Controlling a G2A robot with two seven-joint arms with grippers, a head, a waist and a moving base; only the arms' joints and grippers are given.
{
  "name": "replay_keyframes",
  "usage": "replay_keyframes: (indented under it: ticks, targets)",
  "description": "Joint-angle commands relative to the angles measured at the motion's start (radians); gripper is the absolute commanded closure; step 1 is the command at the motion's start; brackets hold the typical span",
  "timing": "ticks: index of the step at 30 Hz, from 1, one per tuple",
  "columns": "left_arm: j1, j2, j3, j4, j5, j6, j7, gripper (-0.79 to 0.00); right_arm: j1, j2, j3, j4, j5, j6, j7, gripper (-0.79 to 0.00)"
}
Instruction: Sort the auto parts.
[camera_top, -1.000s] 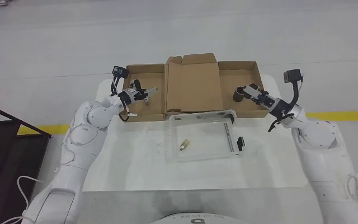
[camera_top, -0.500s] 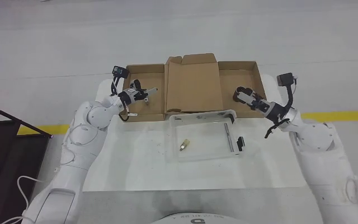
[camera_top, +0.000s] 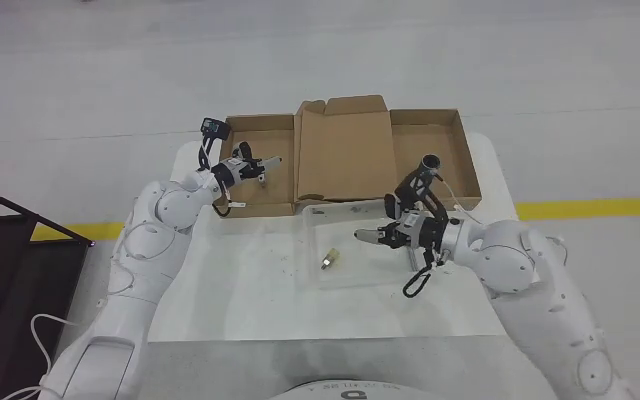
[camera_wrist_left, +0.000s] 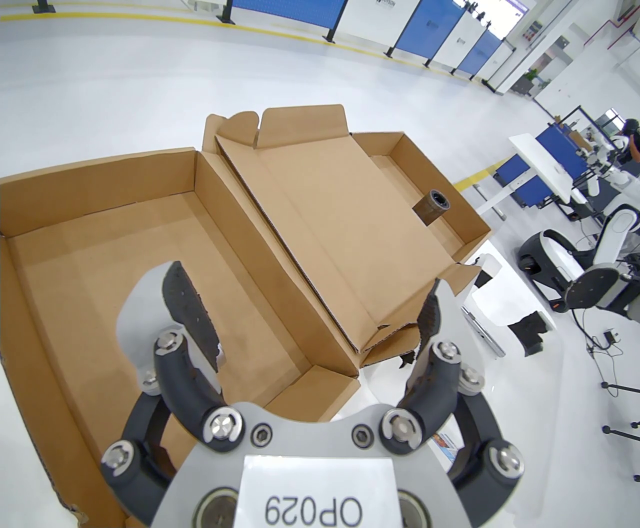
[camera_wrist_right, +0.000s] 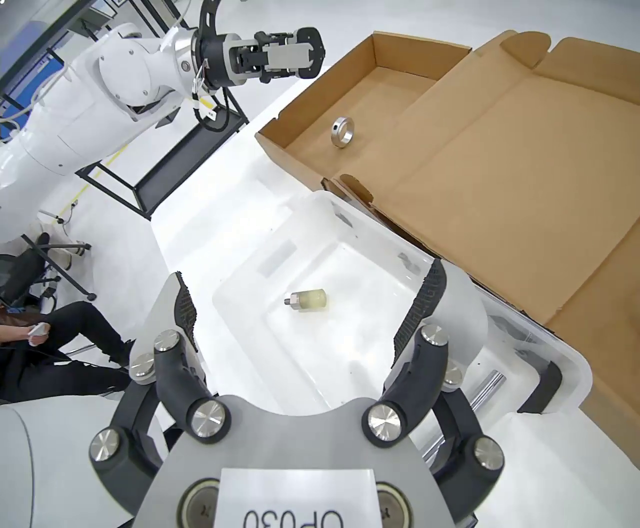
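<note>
A cardboard box (camera_top: 345, 150) with two side compartments stands at the back of the table. My left gripper (camera_top: 257, 166) hangs open above the left compartment (camera_wrist_left: 100, 260), nothing between its fingers (camera_wrist_left: 185, 300). A silver ring (camera_wrist_right: 343, 131) lies in that compartment. A dark cylinder (camera_top: 430, 162) stands in the right compartment (camera_wrist_left: 434, 206). In front of the box is a clear tray (camera_top: 345, 282) holding a small yellowish part (camera_top: 328, 260). My right gripper (camera_top: 370, 236) is open over the tray, the part (camera_wrist_right: 306, 300) lying between and beyond its fingers (camera_wrist_right: 425, 300).
A metal rod (camera_wrist_right: 487, 385) and a black clip (camera_wrist_right: 545, 387) sit at the tray's right end. The box's centre flap (camera_wrist_right: 490, 165) lies flat between the compartments. White table (camera_top: 250, 290) stretches in front of the tray. My left arm (camera_wrist_right: 125, 65) is close by.
My right arm has swung from the box's right compartment down and left to above the tray. The dark cylinder stays in that compartment. The left arm has kept still.
</note>
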Motion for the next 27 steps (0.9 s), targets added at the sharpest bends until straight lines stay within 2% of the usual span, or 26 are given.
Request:
replay_keyframes:
  ticks: [1, 5, 7, 11, 17, 25, 27]
  targets:
    - [0.000, 0.000, 0.000, 0.000, 0.000, 0.000, 0.000, -0.785, -0.003, 0.000, -0.006, -0.008, -0.017, 0.011, -0.006, -0.785]
    - [0.002, 0.000, 0.000, -0.003, 0.002, 0.001, 0.003, -0.785, -0.011, 0.000, 0.014, -0.015, -0.012, 0.037, -0.057, -0.785]
    - [0.021, 0.003, 0.009, -0.048, 0.048, -0.006, 0.001, -0.785, -0.029, 0.002, 0.051, -0.018, 0.031, 0.031, -0.094, -0.785]
    - [0.090, 0.013, 0.022, -0.193, 0.096, -0.027, -0.061, -0.785, -0.082, 0.008, 0.147, -0.022, 0.114, -0.014, -0.161, -0.785]
    - [0.187, 0.024, 0.032, -0.453, 0.107, 0.120, -0.244, -0.785, -0.162, 0.012, 0.265, -0.022, 0.175, -0.051, -0.281, -0.785]
    - [0.187, 0.024, 0.032, -0.453, 0.107, 0.120, -0.244, -0.785, -0.166, 0.011, 0.271, -0.021, 0.177, -0.049, -0.292, -0.785]
    - [0.196, 0.025, 0.050, -0.480, 0.132, 0.135, -0.269, -0.785, -0.166, 0.011, 0.271, -0.021, 0.177, -0.049, -0.292, -0.785]
